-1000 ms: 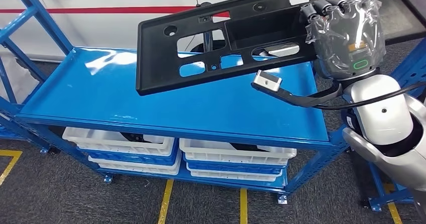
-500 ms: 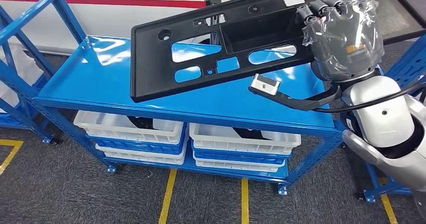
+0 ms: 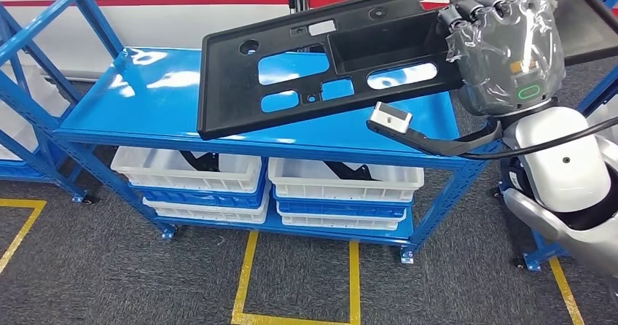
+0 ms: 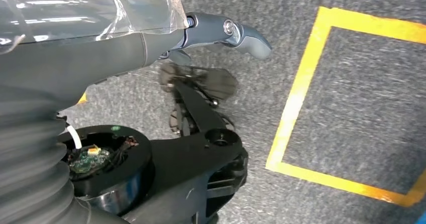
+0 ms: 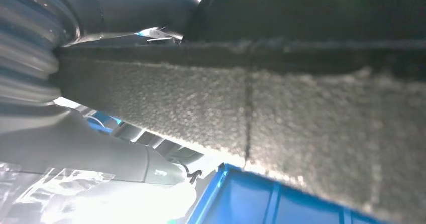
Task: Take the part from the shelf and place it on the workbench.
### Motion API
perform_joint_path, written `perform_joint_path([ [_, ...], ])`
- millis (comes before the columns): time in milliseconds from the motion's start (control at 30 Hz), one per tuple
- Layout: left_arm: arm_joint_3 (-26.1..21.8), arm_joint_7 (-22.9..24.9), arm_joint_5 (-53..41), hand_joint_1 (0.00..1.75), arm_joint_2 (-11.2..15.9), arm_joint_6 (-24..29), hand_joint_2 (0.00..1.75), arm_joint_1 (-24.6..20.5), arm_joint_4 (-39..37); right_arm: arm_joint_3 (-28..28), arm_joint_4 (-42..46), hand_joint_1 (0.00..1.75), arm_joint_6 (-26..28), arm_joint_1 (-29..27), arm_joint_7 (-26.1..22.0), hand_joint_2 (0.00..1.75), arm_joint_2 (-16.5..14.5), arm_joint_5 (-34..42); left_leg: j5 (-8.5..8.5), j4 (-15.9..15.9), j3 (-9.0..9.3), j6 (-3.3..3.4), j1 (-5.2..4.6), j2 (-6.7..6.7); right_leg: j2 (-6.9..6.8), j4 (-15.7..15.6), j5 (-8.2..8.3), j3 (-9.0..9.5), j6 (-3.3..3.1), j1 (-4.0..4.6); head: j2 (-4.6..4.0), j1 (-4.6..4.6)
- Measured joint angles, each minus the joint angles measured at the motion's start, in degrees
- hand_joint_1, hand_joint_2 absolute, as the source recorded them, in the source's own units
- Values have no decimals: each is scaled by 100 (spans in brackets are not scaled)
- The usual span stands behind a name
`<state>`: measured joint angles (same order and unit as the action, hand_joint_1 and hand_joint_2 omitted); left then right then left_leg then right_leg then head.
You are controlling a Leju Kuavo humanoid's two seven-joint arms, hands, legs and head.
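A long black plastic part (image 3: 364, 48) with several cut-outs hangs tilted above the blue shelf top (image 3: 146, 99). My right hand (image 3: 506, 52), wrapped in clear film, grips the part's right end, fingers hooked over its near edge. In the right wrist view the part's dark underside (image 5: 301, 13) with a grey foam strip (image 5: 201, 103) runs past my right hand (image 5: 100, 158), blue metal (image 5: 261, 199) beyond it. My left hand (image 4: 100, 43) hangs over the carpet with its thumb stretched out and nothing in it.
White bins (image 3: 189, 175) (image 3: 342, 183) sit on the lower blue level. Blue frames stand at the left (image 3: 29, 84) and right (image 3: 605, 84). A white body with a red stripe (image 3: 182, 1) lies behind. Yellow lines (image 3: 248, 281) mark the grey carpet.
The whole picture has shifted: the camera has moved, with more floor now showing in front of the blue shelf. The part stays in my right hand at much the same tilt.
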<state>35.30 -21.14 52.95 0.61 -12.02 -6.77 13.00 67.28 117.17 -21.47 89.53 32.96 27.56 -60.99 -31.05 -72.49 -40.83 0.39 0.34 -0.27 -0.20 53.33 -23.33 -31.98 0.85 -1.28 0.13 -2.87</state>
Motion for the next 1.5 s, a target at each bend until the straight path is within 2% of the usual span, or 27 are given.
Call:
perform_joint_path([
  [33, 0, 0, 8, 0, 0, 0, 175, -1, 0, -1, 1, 175, -5, 1, 24, 175, 11, 44, 101, 38, 118, -21, 19, 0, 5, 3, 52, -68, 21, -4, 0, 0],
  [67, 0, 0, 13, 0, 0, 0, 175, -4, 0, -2, 1, 175, -15, 5, 54, 175, 25, 93, 254, 294, 342, -33, 32, 0, 10, 7, 103, -131, 45, -9, 0, 1],
  [133, 0, -3, 19, 0, 1, 0, 175, -15, 0, -12, 14, 175, -54, 28, 150, 175, 57, 233, 449, 1175, 963, -20, 30, -7, 15, 25, 187, -232, 106, -7, 0, 0],
  [167, 0, -7, 27, 0, 1, 0, 175, -23, 0, -23, 21, 175, -86, 43, 219, 175, 78, 328, 458, 1549, 1201, 11, 19, -16, 13, 32, 231, -266, 139, 0, 0, 0],
  [233, 0, -25, 53, 0, 2, 0, 175, -24, 0, -49, 31, 175, -176, 79, 404, 175, 119, 579, 425, 1890, 1376, 86, -20, -30, 7, 32, 315, -309, 208, 11, 0, 2],
  [367, 0, -78, 134, 0, -2, 0, 175, -4, 0, -61, 31, 175, -381, 130, 655, 175, 217, 978, 551, 1908, 1252, 267, -6, -5, 22, 85, 309, -398, 294, -23, 0, 2],
  [567, 0, -83, 144, 0, -2, 0, 175, -5, 0, -62, 31, 175, -407, 131, 667, 175, 238, 1011, 574, 1907, 1233, 290, -7, -1, 24, 146, 217, -435, 300, -27, 0, 5],
  [633, -1, -96, 162, 0, 4, 20, 175, -4, -1, -70, 31, 175, -485, 126, 691, 175, 286, 1066, 651, 1906, 1138, 335, -21, 4, 22, 721, -266, -626, 325, -24, 0, 9],
  [667, -2, -103, 178, 0, 7, 31, 175, -1, -2, -86, 31, 175, -538, 104, 704, 175, 321, 1090, 719, 1902, 1053, 360, -35, 9, 20, 1209, -549, -751, 341, -23, 0, 11],
  [700, -2, -108, 192, 0, 9, 40, 175, 1, -2, -111, 36, 175, -598, 64, 715, 175, 359, 1094, 810, 1896, 942, 373, -52, 16, 20, 1495, -670, -714, 344, -23, 0, 10],
  [767, -2, -125, 220, 0, 21, 40, 175, 4, -2, -254, 86, 175, -658, -43, 722, 175, 421, 1091, 1009, 1874, 747, 318, -98, 15, 21, 876, -540, -52, 288, 2, 0, 6],
  [800, -2, -134, 230, 0, 29, 40, 175, 3, -2, -327, 113, 175, -674, -78, 725, 175, 441, 1097, 1094, 1869, 681, 274, -110, 11, 22, 370, -417, 297, 245, 19, 0, 4],
  [833, -2, -145, 238, 0, 40, 40, 175, 7, -3, -396, 137, 175, -674, -102, 726, 175, 455, 1113, 1155, 1865, 643, 226, -124, 5, 20, 30, -404, 484, 196, 23, 0, 3],
  [867, -2, -149, 240, 0, 51, 39, 175, 12, -7, -426, 146, 175, -674, -110, 726, 175, 461, 1121, 1140, 1841, 608, 193, -117, 3, 14, 33, -366, 439, 156, 15, 0, 3],
  [933, -2, -152, 233, 0, 67, 39, 175, 22, -14, -458, 173, 175, -663, -112, 724, 175, 471, 1095, 833, 1528, 454, 130, -95, 2, 0, 30, -266, 336, 65, -9, 0, 2],
  [1000, -2, -153, 224, 0, 74, 39, 175, 16, -18, -467, 206, 175, -627, -80, 723, 175, 480, 1029, 266, 746, 187, 75, -64, 5, -5, 33, -158, 205, 14, -6, 0, 1],
  [1033, -2, -152, 224, 0, 76, 39, 175, 12, -19, -468, 221, 175, -603, -64, 723, 175, 486, 997, 61, 330, 73, 57, -54, 6, -3, 35, -105, 135, 8, -1, 0, 1],
  [1067, -2, -151, 224, 0, 77, 39, 175, 10, -19, -468, 236, 175, -583, -51, 722, 175, 490, 973, -19, 50, 32, 47, -49, 5, 0, 37, -53, 69, 6, 4, 0, 1],
  [1100, -2, -150, 223, 0, 77, 39, 175, 10, -20, -468, 249, 175, -570, -44, 722, 175, 493, 961, 27, -15, 96, 48, -47, 5, 5, 39, -4, 7, 8, 11, 0, 1],
  [1133, -2, -148, 223, 0, 77, 39, 175, 9, -20, -468, 262, 175, -564, -40, 721, 175, 496, 953, 166, 164, 277, 61, -48, 5, 11, 41, 42, -47, 15, 18, 0, 1],
  [1200, -2, -146, 224, 0, 87, 39, 175, 0, -20, -470, 284, 175, -559, -21, 721, 175, 503, 946, 437, 1014, 874, 136, -69, 0, 20, 42, 123, -133, 38, 33, 0, 1],
  [1267, -2, -144, 224, 0, 102, 38, 175, -14, -20, -480, 306, 175, -526, 13, 722, 175, 523, 951, 502, 1775, 1324, 219, -106, -6, 13, 39, 200, -186, 82, 42, 0, 2],
  [1300, -2, -140, 223, 0, 107, 37, 175, -19, -20, -485, 318, 175, -488, 26, 723, 175, 533, 964, 493, 1940, 1403, 243, -124, -8, 6, 36, 239, -205, 114, 37, 0, 1],
  [1367, -2, -123, 223, 0, 105, 41, 175, -19, -21, -490, 331, 175, -411, 37, 722, 175, 544, 1011, 565, 2000, 1370, 284, -126, 0, 4, 38, 295, -238, 178, 22, 0, 0],
  [1400, -1, -110, 222, 0, 104, 44, 175, -20, -21, -495, 338, 175, -392, 40, 722, 175, 551, 1036, 615, 2020, 1341, 314, -114, 8, 10, 104, 223, -285, 206, 22, 0, 2],
  [1433, -1, -93, 219, 0, 104, 48, 175, -22, -22, -505, 345, 175, -387, 46, 722, 175, 561, 1056, 676, 2038, 1300, 351, -98, 18, 17, 271, 57, -361, 231, 24, 0, 4],
  [1500, -2, -69, 211, 0, 105, 51, 175, -25, -22, -542, 367, 175, -392, 54, 722, 175, 582, 1094, 785, 2046, 1188, 394, -87, 30, 24, 959, -481, -610, 275, 26, 0, 9],
])
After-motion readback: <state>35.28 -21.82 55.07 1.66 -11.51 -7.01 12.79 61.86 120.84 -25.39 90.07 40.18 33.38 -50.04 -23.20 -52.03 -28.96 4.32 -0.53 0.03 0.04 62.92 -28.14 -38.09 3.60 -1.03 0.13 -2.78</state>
